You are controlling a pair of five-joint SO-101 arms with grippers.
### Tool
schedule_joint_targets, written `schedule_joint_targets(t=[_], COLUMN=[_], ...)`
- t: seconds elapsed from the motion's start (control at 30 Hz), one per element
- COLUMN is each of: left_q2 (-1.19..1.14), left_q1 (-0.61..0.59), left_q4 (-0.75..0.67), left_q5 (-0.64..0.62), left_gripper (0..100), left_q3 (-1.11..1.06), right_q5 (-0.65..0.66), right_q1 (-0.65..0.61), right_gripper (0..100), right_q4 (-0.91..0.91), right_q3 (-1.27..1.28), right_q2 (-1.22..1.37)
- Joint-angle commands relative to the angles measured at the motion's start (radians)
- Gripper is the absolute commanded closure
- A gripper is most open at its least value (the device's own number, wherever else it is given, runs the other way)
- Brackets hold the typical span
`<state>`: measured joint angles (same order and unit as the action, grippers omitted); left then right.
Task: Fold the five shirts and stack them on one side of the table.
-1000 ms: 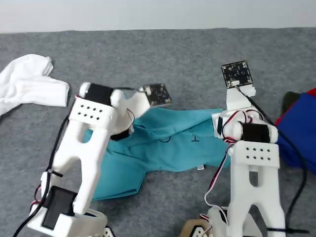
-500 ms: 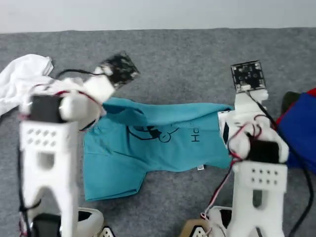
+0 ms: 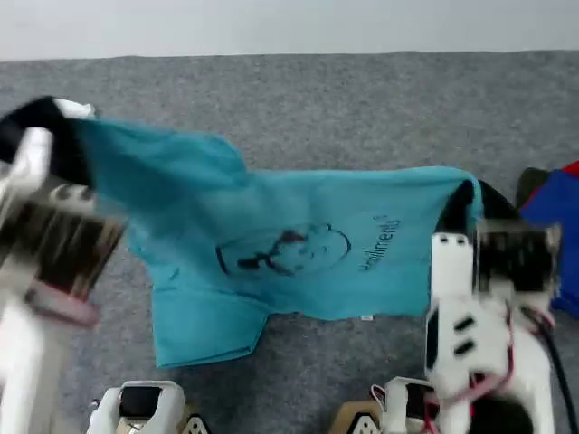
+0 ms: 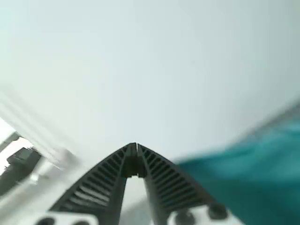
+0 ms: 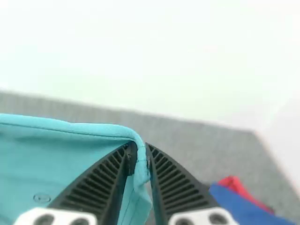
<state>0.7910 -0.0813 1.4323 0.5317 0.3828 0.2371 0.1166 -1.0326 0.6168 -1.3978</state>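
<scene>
A: From above?
B: The teal shirt (image 3: 289, 244) is held up, spread between both arms over the bench (image 3: 362, 108).
A: Left wrist?
B: Left pincer (image 4: 133, 159) pinched shut, shirt beside it.
A: Right wrist?
B: Right pincer (image 5: 139, 157) clamped on the shirt's edge.

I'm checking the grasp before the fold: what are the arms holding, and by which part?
The teal shirt. The right gripper pinches its raised edge at one end; the left gripper, shut, seems to hold the opposite end.

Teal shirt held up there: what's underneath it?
The teal shirt hangs from the left gripper and right gripper, its lower hem and one sleeve on the grey table. Whatever lies beneath the cloth is covered.
</scene>
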Motion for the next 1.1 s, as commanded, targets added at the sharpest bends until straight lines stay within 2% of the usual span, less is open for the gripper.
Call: schedule_joint_targets(t=[0.0, 0.1, 0.23, 0.37, 0.47, 0.6, 0.77, 0.93, 1.07], left_q2=[0.084, 0.146, 0.206, 0.239, 0.239, 0.239, 0.238, 0.241, 0.239], left_q1=[-0.008, -0.008, -0.008, -0.009, -0.009, -0.002, 0.0, 0.002, 0.005], left_q4=[-0.126, -0.219, -0.354, -0.379, -0.308, -0.117, 0.109, 0.13, 0.13], left_q5=[-0.009, -0.005, -0.002, -0.002, -0.006, -0.009, -0.066, -0.072, -0.074], left_gripper=[100, 100, 100, 100, 100, 100, 100, 100, 100], left_q3=[0.036, 0.036, 0.036, 0.03, 0.01, -0.068, -0.295, -0.552, -0.684], right_q5=[-0.009, -0.008, -0.018, -0.06, -0.075, -0.074, -0.075, -0.074, -0.064], right_q1=[0.012, 0.021, 0.122, 0.154, 0.154, 0.154, 0.142, -0.018, -0.036], right_gripper=[99.1, 99.1, 99.1, 99.1, 99.1, 99.1, 99.1, 99.1, 99.1], right_q4=[0.024, 0.018, 0.016, -0.067, -0.102, -0.114, -0.101, -0.077, -0.068], right_q3=[-0.14, -0.206, -0.275, -0.282, -0.256, -0.15, -0.005, 0.075, 0.106], right_q2=[-0.058, -0.077, -0.084, -0.082, -0.071, -0.084, -0.071, -0.074, -0.067])
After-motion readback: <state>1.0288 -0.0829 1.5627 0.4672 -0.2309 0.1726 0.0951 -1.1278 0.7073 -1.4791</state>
